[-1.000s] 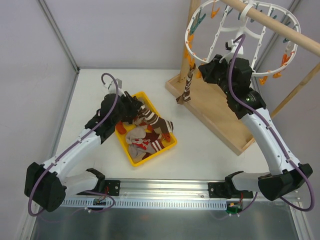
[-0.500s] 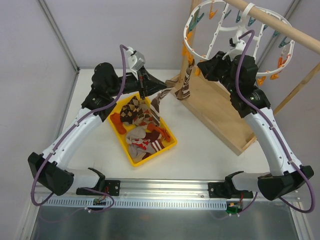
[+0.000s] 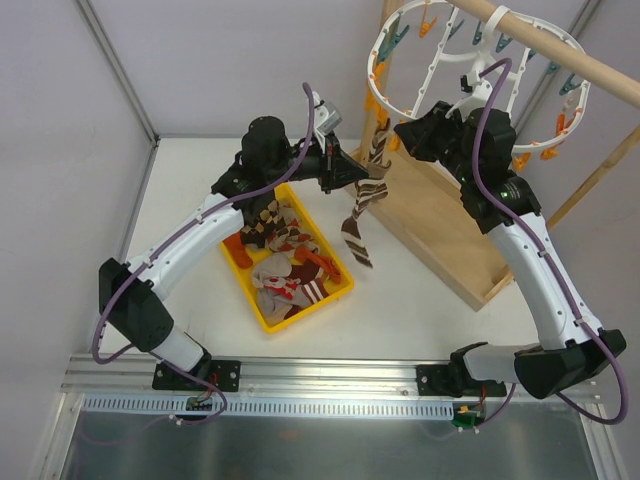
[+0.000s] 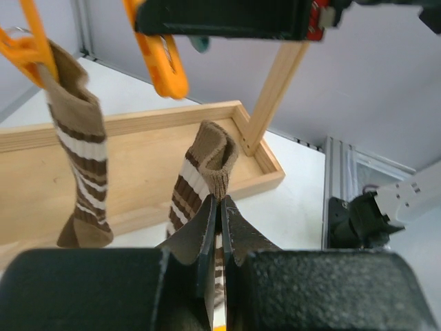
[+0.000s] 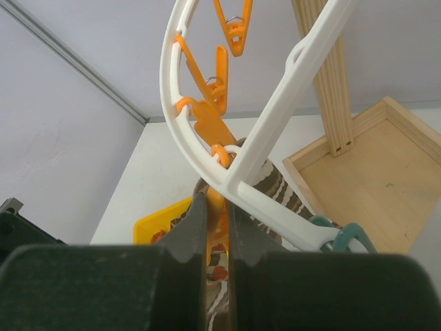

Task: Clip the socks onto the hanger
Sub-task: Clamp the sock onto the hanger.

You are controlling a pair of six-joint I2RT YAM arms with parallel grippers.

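Observation:
My left gripper [image 3: 340,172] is shut on the cuff of a brown, white-striped sock [image 3: 358,218], which dangles between the yellow tray and the wooden base. In the left wrist view the cuff [image 4: 210,162] stands up from the shut jaws [image 4: 219,201]. Another striped sock [image 4: 77,162] hangs from an orange clothespin at the left, and a free orange clothespin [image 4: 164,63] hangs just above. The white hanger [image 3: 440,45] hangs from the wooden pole. My right gripper [image 3: 404,135] is shut on an orange clothespin [image 5: 219,207] under the hanger ring [image 5: 272,138].
The yellow tray [image 3: 262,315] holds several more socks. The wooden stand's base [image 3: 440,225] lies under the hanger, with its upright post [image 3: 380,70] at the back. A teal clothespin [image 5: 341,238] hangs near my right fingers.
My left arm has lifted the striped sock out of the tray and carried it right and up towards the hanger. The right gripper has stayed on the clothespin.

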